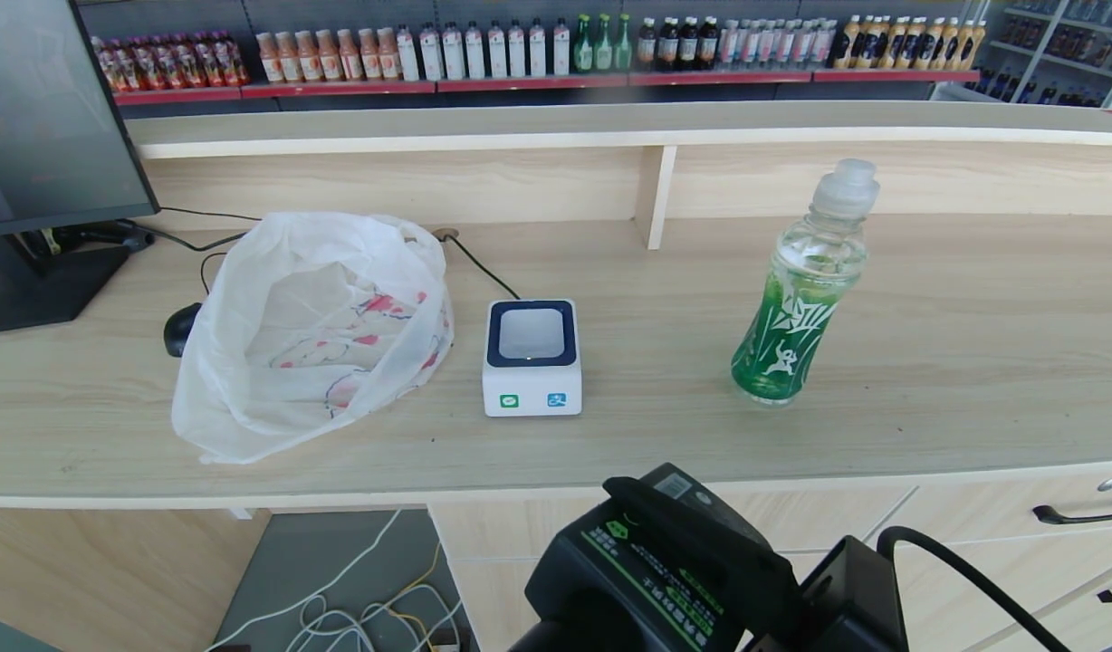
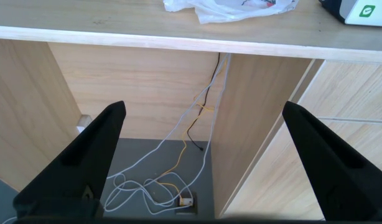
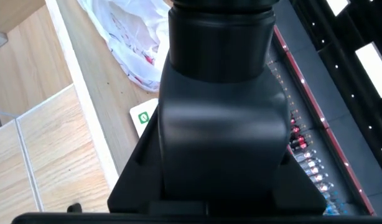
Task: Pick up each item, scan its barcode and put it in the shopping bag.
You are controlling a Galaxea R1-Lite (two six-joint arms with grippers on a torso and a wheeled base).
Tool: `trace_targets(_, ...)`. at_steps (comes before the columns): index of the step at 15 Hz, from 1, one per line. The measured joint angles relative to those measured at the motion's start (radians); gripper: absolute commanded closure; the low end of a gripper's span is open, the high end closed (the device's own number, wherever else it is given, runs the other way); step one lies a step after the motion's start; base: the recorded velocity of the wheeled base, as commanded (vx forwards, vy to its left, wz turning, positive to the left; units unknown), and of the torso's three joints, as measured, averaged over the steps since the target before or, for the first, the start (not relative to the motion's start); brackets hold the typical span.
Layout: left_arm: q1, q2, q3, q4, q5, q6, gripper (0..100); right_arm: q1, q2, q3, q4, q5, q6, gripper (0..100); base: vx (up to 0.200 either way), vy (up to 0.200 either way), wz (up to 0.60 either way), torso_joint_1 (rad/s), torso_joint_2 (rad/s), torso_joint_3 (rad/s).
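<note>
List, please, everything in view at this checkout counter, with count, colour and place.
white plastic shopping bag: one, white with red print, counter's left part.
box-shaped barcode scanner: one, white with dark-blue frame, right of the bag.
clear plastic bottle: one, green label, upright, counter's right part.
computer mouse: one, black, left of the bag.
monitor: one, black, counter's left end.
wooden counter: one, pale.
shelved drink bottles: many, mixed colours, back wall.
cables: several, white and yellow, floor under counter.
left gripper: one, black, open, before counter edge.
right arm: one, black, before counter front.
</note>
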Motion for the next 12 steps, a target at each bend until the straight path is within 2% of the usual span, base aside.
trace_targets(5, 0.001, 0.000, 0.000, 0.000, 0.000, 0.000, 0, -0.007, 0.009, -0.007, 0.000, -0.008, 0.135, 100, 0.000, 0.000, 0.00, 0.000, 0.00, 0.000)
trace_targets(10, 0.001, 0.000, 0.000, 0.000, 0.000, 0.001, 0, -0.073, 0.014, -0.014, 0.000, -0.009, 0.457, 100, 0.000, 0.000, 0.00, 0.000, 0.00, 0.000)
trace_targets(12, 0.001, 0.000, 0.000, 0.000, 0.000, 0.000, 0, -0.102, 0.022, -0.015, 0.001, -0.009, 0.537, 100, 0.000, 0.000, 0.00, 0.000, 0.00, 0.000)
